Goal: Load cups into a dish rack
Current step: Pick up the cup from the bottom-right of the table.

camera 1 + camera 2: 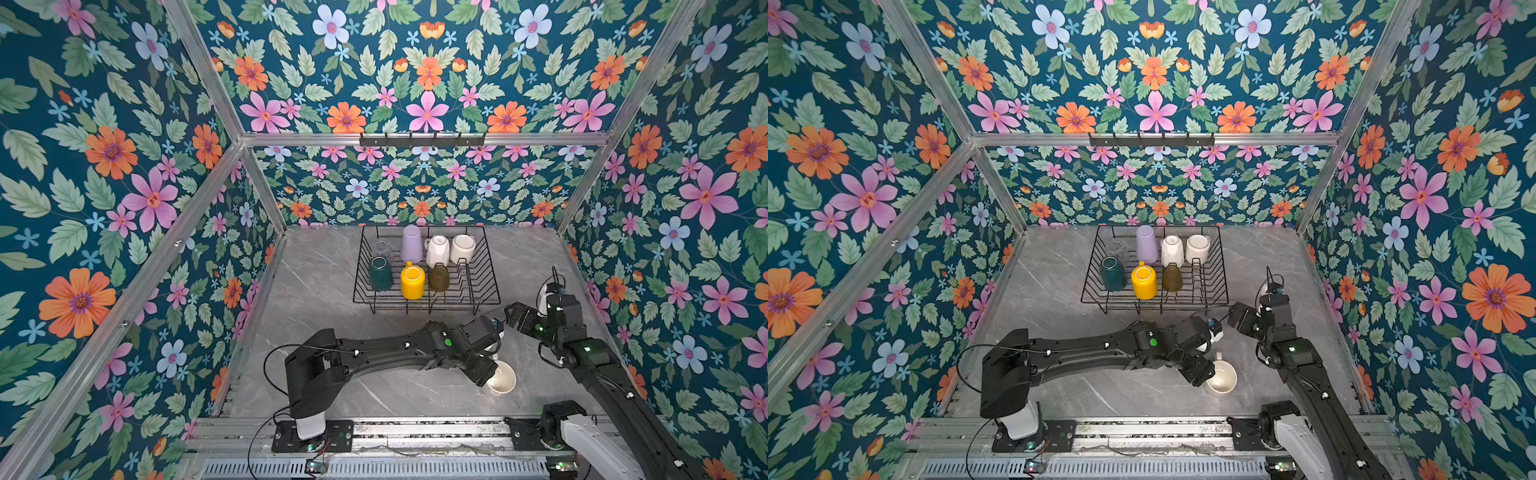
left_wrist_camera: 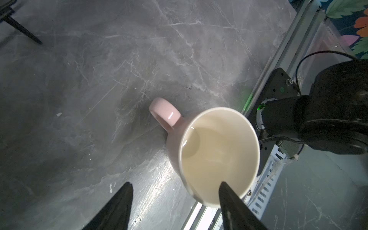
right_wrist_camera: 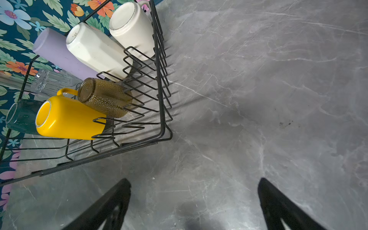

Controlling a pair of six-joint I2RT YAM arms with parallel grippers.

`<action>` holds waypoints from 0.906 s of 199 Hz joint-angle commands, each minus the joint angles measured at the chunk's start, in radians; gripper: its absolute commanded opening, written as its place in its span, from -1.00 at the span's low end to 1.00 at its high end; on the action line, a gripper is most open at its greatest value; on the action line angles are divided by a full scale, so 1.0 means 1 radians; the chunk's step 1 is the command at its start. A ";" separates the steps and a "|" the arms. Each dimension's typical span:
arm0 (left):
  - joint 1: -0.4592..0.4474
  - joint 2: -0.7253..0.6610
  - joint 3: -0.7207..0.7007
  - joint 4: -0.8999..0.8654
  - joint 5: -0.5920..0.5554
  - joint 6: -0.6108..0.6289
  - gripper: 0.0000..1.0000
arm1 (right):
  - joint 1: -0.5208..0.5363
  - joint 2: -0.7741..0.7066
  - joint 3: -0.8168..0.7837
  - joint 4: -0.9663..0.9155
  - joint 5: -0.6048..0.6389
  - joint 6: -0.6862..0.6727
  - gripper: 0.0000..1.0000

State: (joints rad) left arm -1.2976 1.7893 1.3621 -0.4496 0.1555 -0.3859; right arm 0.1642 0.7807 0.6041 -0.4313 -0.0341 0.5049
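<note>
The dish rack (image 1: 469, 278) was thin black wire, a shallow rectangular basket with zigzag divider prongs, sitting on a grey, marble-veined table (image 1: 316, 282). Seven cups stood in it, mouths down. Along the rack's back row were a ribbed clear glass (image 1: 382, 248), so transparent it was hard to pick out, a matte lilac tumbler (image 1: 411, 244), a faceted white mug (image 1: 437, 251) and a smooth, round white mug (image 1: 462, 248). In the rack's front row were a dark green mug (image 1: 380, 273), a glossy yellow mug (image 1: 412, 282) and a bumpy olive-brown glass (image 1: 439, 277). A tiny dark mark showed on the faceted mug's base, too small to read.

The pale pink mug (image 2: 219, 155) stood mouth up on the table, well in front of the rack's right front corner. It was glazed ceramic, cream inside, with a rounded loop handle (image 2: 165, 113). The left gripper (image 2: 175, 184) had its jaws apart astride the mug's wall, one black finger over the cream inside and one outside it; I couldn't tell whether either touched. In both top views the arm's wrist covered that gripper and part of the mug.

The right gripper (image 3: 194, 180) hung with its jaws spread wide and holding nothing, over bare table just off the rack's right front corner.
</note>
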 commanded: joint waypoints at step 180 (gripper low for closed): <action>-0.002 0.150 0.098 -0.046 -0.018 -0.038 -0.30 | -0.002 -0.067 -0.045 -0.043 0.005 0.010 0.98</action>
State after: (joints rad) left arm -1.2999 1.9335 1.4578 -0.4740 0.1333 -0.4263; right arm 0.1623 0.7166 0.5598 -0.4725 -0.0307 0.5152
